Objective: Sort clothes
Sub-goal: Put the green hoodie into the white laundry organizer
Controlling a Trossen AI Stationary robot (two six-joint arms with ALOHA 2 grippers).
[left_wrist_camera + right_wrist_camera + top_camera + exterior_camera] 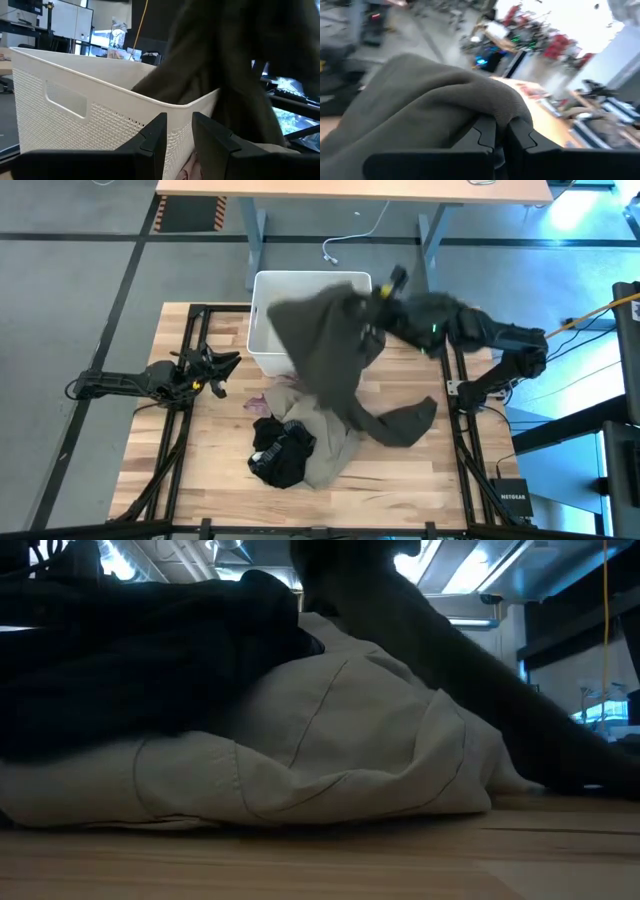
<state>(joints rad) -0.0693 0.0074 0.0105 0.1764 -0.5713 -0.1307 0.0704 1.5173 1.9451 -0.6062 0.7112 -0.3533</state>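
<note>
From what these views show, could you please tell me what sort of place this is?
Probably a robotics lab or workshop: a wooden table with dark arms mounted at its sides, ceiling strip lights, and a desk on a grey floor beyond. Clothes lie beside a white tub.

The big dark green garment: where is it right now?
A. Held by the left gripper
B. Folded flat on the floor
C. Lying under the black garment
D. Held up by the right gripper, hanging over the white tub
D: the right gripper is shut on the dark green garment, which drapes across the white tub and trails down onto the table.
</note>
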